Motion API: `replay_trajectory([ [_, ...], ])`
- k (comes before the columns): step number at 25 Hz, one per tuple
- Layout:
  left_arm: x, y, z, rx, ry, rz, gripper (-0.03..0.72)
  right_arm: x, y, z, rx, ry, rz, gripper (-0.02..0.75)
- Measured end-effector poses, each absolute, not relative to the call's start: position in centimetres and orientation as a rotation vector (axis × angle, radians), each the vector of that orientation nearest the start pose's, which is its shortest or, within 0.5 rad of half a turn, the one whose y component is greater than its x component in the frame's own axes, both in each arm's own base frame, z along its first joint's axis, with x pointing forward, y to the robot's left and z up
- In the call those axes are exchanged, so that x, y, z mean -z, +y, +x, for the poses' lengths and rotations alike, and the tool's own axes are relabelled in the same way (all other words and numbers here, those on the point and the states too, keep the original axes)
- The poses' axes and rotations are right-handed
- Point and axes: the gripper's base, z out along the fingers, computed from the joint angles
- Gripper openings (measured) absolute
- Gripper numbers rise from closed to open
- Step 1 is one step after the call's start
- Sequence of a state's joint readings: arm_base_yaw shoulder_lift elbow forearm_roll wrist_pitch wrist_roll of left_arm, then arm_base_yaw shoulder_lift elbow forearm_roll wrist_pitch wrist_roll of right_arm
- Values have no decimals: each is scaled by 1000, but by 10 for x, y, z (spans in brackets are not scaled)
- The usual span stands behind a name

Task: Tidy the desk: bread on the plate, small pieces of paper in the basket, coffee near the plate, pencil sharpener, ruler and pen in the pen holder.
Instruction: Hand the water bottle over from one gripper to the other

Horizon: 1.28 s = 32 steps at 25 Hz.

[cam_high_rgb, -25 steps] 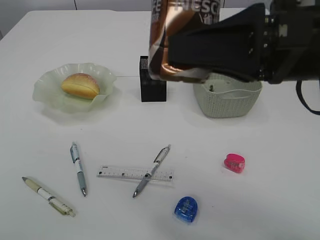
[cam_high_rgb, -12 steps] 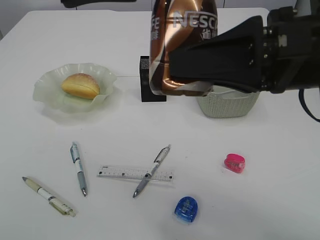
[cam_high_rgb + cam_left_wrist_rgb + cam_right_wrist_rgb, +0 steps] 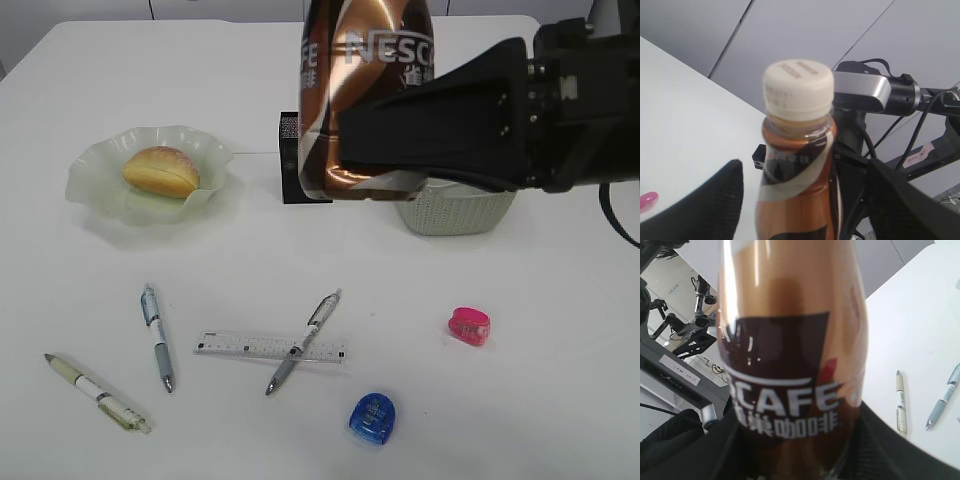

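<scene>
- The coffee bottle (image 3: 345, 95) is held off the worktop (image 3: 560, 400) by the right gripper (image 3: 400, 130). Its jaws are closed on the lower label band of the bottle, one dark jaw on each side, as the right wrist view confirms.
- The bottle's long axis is upright, cream cap (image 3: 797, 90) at the top, base clear of the worktop. In the exterior view it hangs in front of the black pen holder (image 3: 292, 160) and the pale green basket (image 3: 455, 212).
- The left gripper (image 3: 800, 200) stands with its jaws spread, one on either side of the bottle in the left wrist view and below the neck. You cannot tell from that view whether either jaw touches the bottle; treat the left jaws as empty.
- The relation that governs the coming move: the ruffled glass plate (image 3: 95, 190), with the bread (image 3: 160, 171) already on it, lies to the left of the bottle, with the pen holder between them in the exterior view. The bottle must travel leftward and down to reach bare worktop just beside the plate.
- The left arm works on the plate's side, so a handover is one reading of this pose. Otherwise the right arm must reach across the middle.
- Keep the bottle upright, clear of the pen holder.
</scene>
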<state>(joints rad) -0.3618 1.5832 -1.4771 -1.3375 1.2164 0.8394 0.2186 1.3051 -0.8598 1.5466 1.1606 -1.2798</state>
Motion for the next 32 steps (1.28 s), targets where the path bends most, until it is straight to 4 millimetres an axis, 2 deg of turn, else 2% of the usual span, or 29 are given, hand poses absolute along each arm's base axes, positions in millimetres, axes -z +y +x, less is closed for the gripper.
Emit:
replay_trajectory([
  [10, -390, -198, 284, 1533, 1923, 910, 559, -323, 133, 215, -1428, 1831, -774, 403],
  [19, -380, -223, 279, 1603, 1934, 964, 586, -323, 133, 215, -1428, 1831, -774, 403],
  [32, -380, -228, 279, 1655, 1916, 939, 586, -323, 133, 214, -1429, 1834, -773, 403],
])
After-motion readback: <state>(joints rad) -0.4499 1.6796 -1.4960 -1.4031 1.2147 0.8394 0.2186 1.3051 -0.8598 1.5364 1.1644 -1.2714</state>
